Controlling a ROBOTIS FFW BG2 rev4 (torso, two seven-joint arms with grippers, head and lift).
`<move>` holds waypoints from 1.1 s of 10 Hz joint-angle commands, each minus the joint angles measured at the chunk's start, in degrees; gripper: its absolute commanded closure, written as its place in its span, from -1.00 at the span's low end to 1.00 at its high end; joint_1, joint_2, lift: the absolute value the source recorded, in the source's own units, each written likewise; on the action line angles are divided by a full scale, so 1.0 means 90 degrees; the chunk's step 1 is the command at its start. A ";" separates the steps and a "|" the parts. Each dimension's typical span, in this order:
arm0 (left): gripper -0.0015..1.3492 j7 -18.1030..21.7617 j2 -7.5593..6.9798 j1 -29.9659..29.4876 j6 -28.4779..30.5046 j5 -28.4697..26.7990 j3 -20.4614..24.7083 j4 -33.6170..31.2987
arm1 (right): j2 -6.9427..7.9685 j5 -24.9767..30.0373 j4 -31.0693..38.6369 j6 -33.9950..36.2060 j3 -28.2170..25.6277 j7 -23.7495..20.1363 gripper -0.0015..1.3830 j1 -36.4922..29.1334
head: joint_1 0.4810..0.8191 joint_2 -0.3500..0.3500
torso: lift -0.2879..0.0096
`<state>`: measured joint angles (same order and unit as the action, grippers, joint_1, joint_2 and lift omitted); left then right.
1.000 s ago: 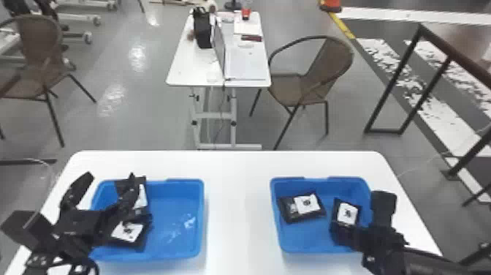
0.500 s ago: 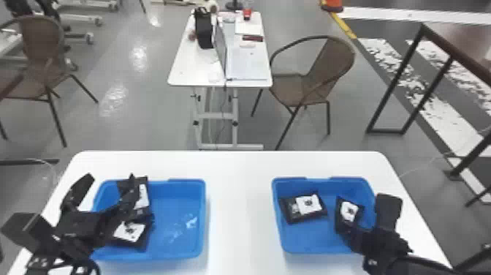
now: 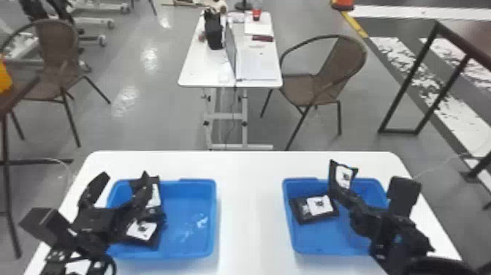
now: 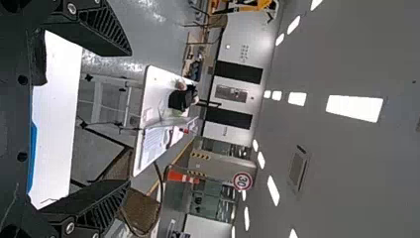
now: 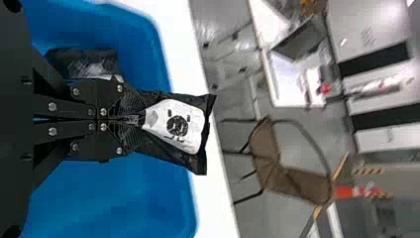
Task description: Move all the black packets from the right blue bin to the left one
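Note:
Above the right blue bin (image 3: 328, 249), my right gripper (image 3: 345, 199) is shut on a black packet (image 3: 343, 177) with a white label. In the right wrist view, the fingers of my right gripper (image 5: 131, 120) pinch one end of that packet (image 5: 176, 126). Another black packet (image 3: 315, 207) lies in the right bin's left part. My left gripper (image 3: 122, 190) is parked over the left side of the left blue bin (image 3: 213, 219), open; in the left wrist view, its fingers stand wide apart (image 4: 130, 116). Two black packets (image 3: 144, 230) (image 3: 155, 195) lie beneath it, partly hidden.
Both bins stand on a white table (image 3: 252, 204), with bare tabletop between them. Beyond its far edge are a second white table (image 3: 190, 75) with a laptop, a brown chair (image 3: 328, 76) and a dark metal railing (image 3: 409, 78).
My right gripper has risen from the right bin, lifting the packet that lay at the bin's right side and tilting it upright. The left arm has stayed in place.

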<state>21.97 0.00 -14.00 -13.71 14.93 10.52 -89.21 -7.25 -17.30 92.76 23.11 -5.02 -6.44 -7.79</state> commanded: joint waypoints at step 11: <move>-0.84 0.0020 0.0017 0.0579 0.2217 0.2716 -0.0769 -0.0820 | -0.0708 -0.0275 -0.1361 -0.1542 0.4024 -0.1921 0.85 0.2653 | 0.27 0.56 | 0.94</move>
<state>22.18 0.00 -9.13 5.34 39.10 3.79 -96.55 -13.44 -18.66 81.23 9.42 29.51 -23.73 15.14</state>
